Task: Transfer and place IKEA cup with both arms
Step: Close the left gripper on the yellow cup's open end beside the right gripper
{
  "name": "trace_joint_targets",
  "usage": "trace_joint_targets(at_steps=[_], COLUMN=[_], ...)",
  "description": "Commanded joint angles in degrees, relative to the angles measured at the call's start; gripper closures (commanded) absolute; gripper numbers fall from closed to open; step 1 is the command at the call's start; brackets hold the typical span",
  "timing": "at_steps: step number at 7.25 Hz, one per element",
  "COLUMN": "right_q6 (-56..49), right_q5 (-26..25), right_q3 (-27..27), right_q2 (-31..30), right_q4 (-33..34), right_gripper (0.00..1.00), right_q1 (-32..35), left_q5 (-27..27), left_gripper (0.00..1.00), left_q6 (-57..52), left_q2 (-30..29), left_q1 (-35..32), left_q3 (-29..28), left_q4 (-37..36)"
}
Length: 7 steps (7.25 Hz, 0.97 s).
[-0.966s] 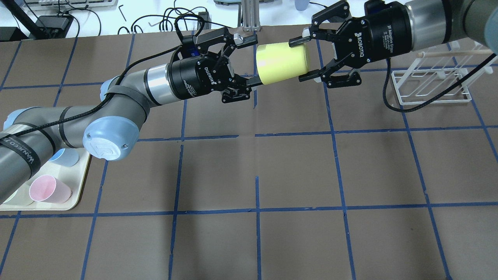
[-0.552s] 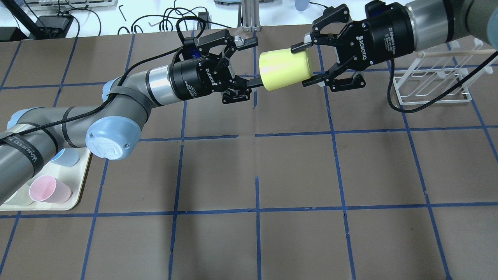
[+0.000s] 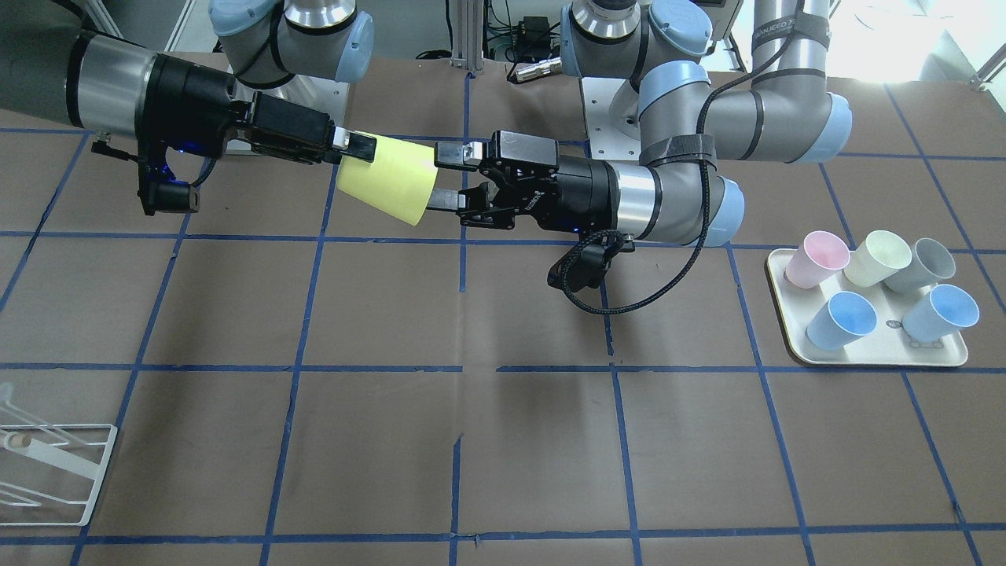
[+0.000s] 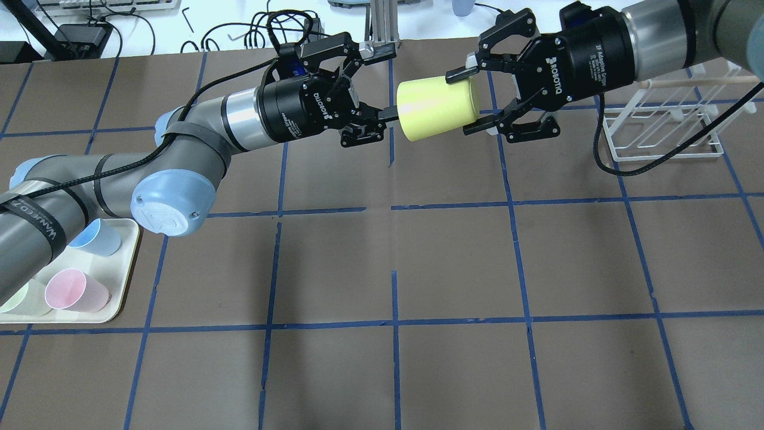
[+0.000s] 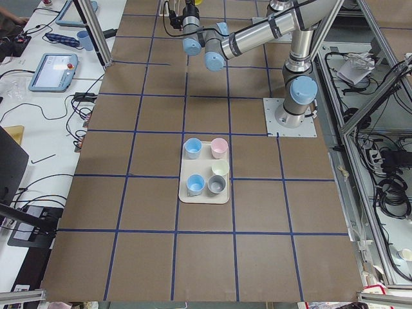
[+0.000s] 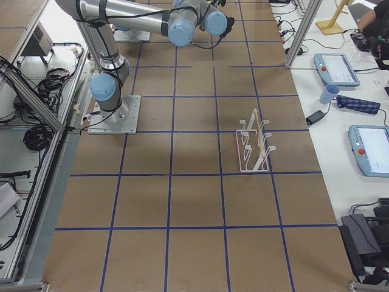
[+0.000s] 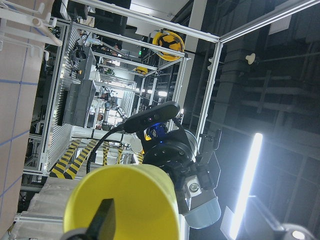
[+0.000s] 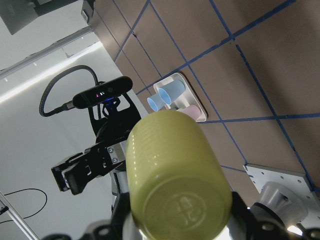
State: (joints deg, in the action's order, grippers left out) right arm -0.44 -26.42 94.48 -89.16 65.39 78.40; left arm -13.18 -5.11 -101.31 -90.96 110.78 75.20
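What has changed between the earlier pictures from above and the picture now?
The right gripper, shut on the IKEA cup, carried it slightly toward the robot's right and nearer the robot. The left gripper, open, moved toward the table's far edge, so its lower finger went from the rim's near edge toward the mouth's middle. Nothing was newly grasped or released. Unchanged: cup airborne, tray in place.

The left arm [image 4: 36, 227] hides part of the tray [image 4: 121, 289] at the overhead view's 8 o'clock; the left wrist view's bottom edge crops the IKEA cup [image 7: 135, 200].
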Motion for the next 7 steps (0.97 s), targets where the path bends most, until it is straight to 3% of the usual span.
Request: trace_joint_targets(at_steps=[1,2,6,7], right_q6=[0.00,0.00,0.00,0.09], right_q5=[0.05,0.05,0.05,0.05], right_q3=[0.01,0.01,-0.43,-0.35], right_q2=[-0.14,-0.14,-0.66,-1.27], right_q4=[0.00,0.00,0.00,0.00], right_gripper=[0.47,0.47,0.45,0.42], right_q1=[0.00,0.00,0.00,0.00], left_q5=[-0.10,-2.01,-3.00,-3.00], left_gripper=[0.25,0.44,0.46,0.52], left_q6=[-0.42,-0.68,-0.86,-1.56], left_q2=[0.32,-0.02,0.41,0.15], left_q1=[-0.01,-0.18,-0.36,-0.36], left_q3=[-0.04,0.14,0.49,0.40], left_q4=[-0.14,-0.14,-0.14,-0.14])
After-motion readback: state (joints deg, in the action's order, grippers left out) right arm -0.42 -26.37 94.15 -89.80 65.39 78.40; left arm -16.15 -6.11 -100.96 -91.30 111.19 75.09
